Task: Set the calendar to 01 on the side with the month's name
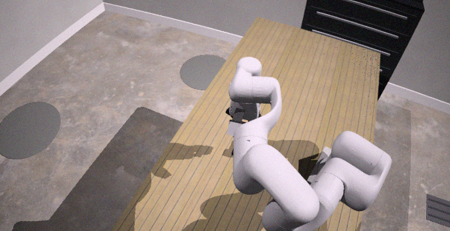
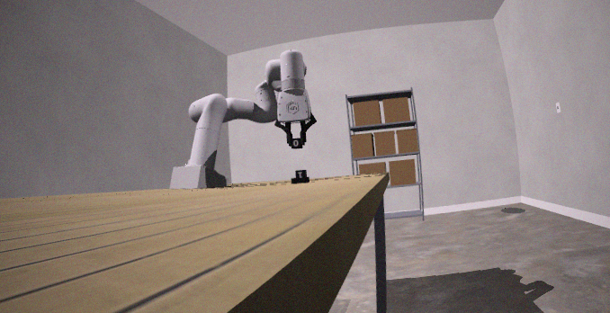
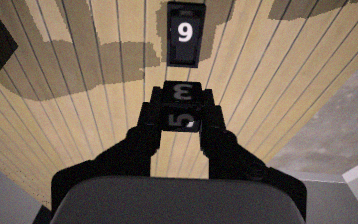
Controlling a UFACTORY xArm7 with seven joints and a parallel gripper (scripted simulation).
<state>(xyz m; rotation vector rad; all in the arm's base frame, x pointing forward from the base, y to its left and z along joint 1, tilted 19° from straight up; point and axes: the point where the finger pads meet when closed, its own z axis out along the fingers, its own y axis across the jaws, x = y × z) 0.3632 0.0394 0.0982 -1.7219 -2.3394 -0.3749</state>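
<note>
My gripper (image 3: 181, 101) (image 2: 295, 142) is shut on a black date cube (image 3: 181, 102) (image 2: 295, 143) and holds it well above the table. In the wrist view the held cube shows a 3 and a 5; in the exterior view it shows a 0. Straight below and a little ahead, the second cube (image 3: 184, 32) (image 2: 300, 174) stands in the dark tray (image 3: 182, 61) (image 2: 300, 181) on the table, with a 9 on top. The tray slot nearer me looks empty. In the top view the arm hides the tray and most of the gripper.
The wooden table (image 1: 315, 77) (image 2: 180, 230) is long; its right edge (image 2: 378, 183) drops to the floor. The robot base (image 2: 186, 178) stands behind the tray. A black drawer cabinet (image 1: 365, 10) is at the table's far end, and a shelf with boxes (image 2: 384, 140) stands by the wall.
</note>
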